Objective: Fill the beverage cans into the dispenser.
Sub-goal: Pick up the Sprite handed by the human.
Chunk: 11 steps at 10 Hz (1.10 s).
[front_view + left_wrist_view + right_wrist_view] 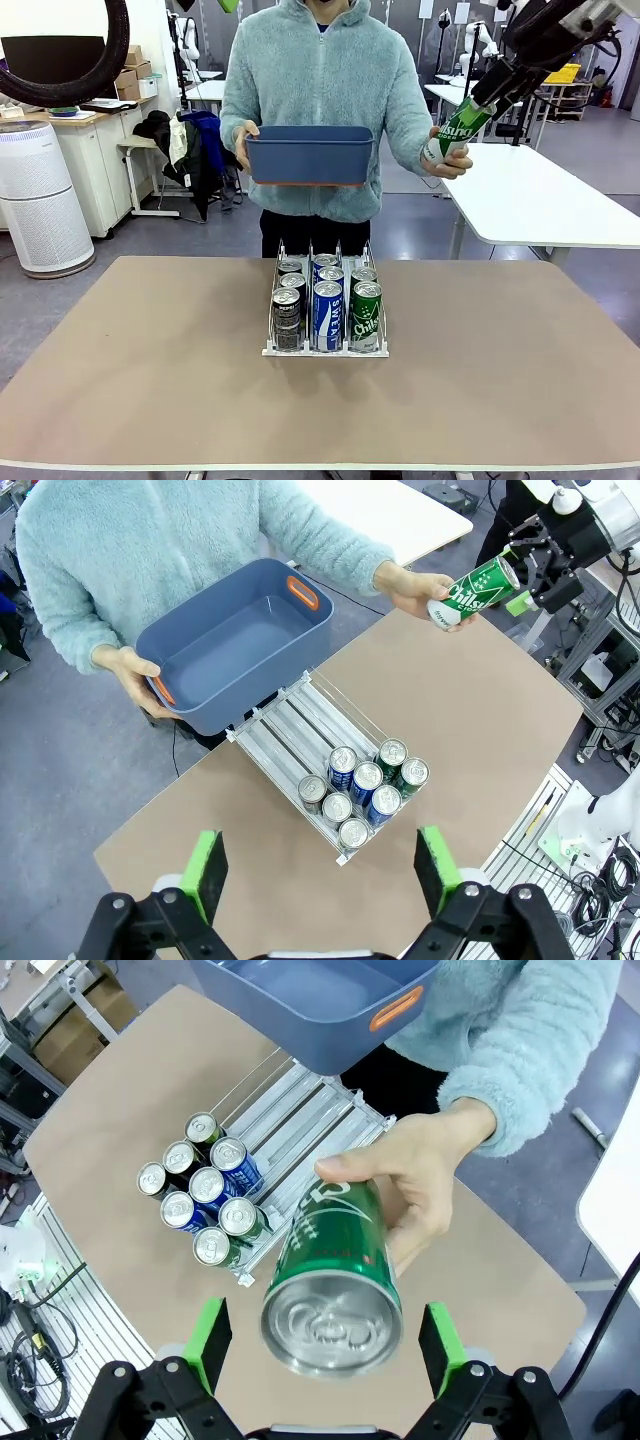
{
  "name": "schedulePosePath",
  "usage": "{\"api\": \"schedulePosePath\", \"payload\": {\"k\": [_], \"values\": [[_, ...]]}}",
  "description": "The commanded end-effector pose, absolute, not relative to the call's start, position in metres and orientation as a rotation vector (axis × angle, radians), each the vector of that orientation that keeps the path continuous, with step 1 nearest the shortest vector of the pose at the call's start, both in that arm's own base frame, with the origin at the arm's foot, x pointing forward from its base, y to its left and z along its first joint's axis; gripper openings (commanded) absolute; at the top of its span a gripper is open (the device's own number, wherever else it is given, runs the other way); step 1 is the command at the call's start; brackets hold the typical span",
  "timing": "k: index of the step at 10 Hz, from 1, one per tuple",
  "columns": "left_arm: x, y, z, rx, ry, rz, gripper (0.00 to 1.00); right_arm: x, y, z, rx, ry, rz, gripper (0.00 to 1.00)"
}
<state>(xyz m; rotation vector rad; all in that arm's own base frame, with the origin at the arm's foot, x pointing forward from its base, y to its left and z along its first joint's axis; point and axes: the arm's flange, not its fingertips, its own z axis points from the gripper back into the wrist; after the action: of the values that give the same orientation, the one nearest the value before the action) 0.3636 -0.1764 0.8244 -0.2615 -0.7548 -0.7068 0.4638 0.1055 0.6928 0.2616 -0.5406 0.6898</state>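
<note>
A person in a fuzzy pale-blue fleece stands at the far side of the tan surface. One hand holds a blue rectangular plastic bin with orange handle inserts, and the bin looks bare inside in the left wrist view. The other hand holds out a slim green aluminium can with white script, tilted, up in the air to the right of the bin and well above the surface.

The right gripper sits at the upper end of that green can, its green-padded fingers spread wide on either side of the silver top; the pads stand apart from the can wall, so it is released, not clamped.

The left gripper hangs above the near part of the surface, also spread wide and holding nothing.

The small white three-lane wire dispenser stands at the middle of the surface. Its lanes hold eight cans: three dark grey cans in the left lane, three blue cans with white lettering in the middle lane, and two green cans in the right lane, all upright and packed toward the near lip.
</note>
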Motion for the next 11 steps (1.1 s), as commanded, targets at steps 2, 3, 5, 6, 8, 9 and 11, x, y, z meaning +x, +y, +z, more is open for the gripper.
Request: {"api": "schedulePosePath", "payload": {"k": [2, 3, 5, 6, 8, 9, 11], "values": [[0.363, -0.175, 0.824, -0.264, -0.755, -0.700, 1.00, 0.475, 0.117, 0.689, 0.300, -0.554, 0.687, 1.00], [0.363, -0.175, 0.824, -0.264, -0.755, -0.700, 1.00, 0.468, 0.111, 0.689, 0.262, -0.536, 0.694, 1.00], [0.363, -0.175, 0.824, -0.264, -0.755, -0.700, 1.00, 0.468, 0.111, 0.689, 0.262, -0.536, 0.694, 1.00], [0.363, -0.175, 0.824, -0.264, -0.755, -0.700, 1.00, 0.471, 0.115, 0.687, 0.268, -0.534, 0.697, 1.00], [0.363, -0.175, 0.824, -0.264, -0.755, -0.700, 1.00, 0.475, 0.114, 0.688, 0.261, -0.550, 0.688, 1.00], [0.363, -0.175, 0.824, -0.264, -0.755, -0.700, 1.00, 0.481, 0.116, 0.686, 0.253, -0.565, 0.680, 1.00], [0.363, -0.175, 0.824, -0.264, -0.755, -0.700, 1.00, 0.482, 0.119, 0.685, 0.247, -0.557, 0.668, 1.00]]}}
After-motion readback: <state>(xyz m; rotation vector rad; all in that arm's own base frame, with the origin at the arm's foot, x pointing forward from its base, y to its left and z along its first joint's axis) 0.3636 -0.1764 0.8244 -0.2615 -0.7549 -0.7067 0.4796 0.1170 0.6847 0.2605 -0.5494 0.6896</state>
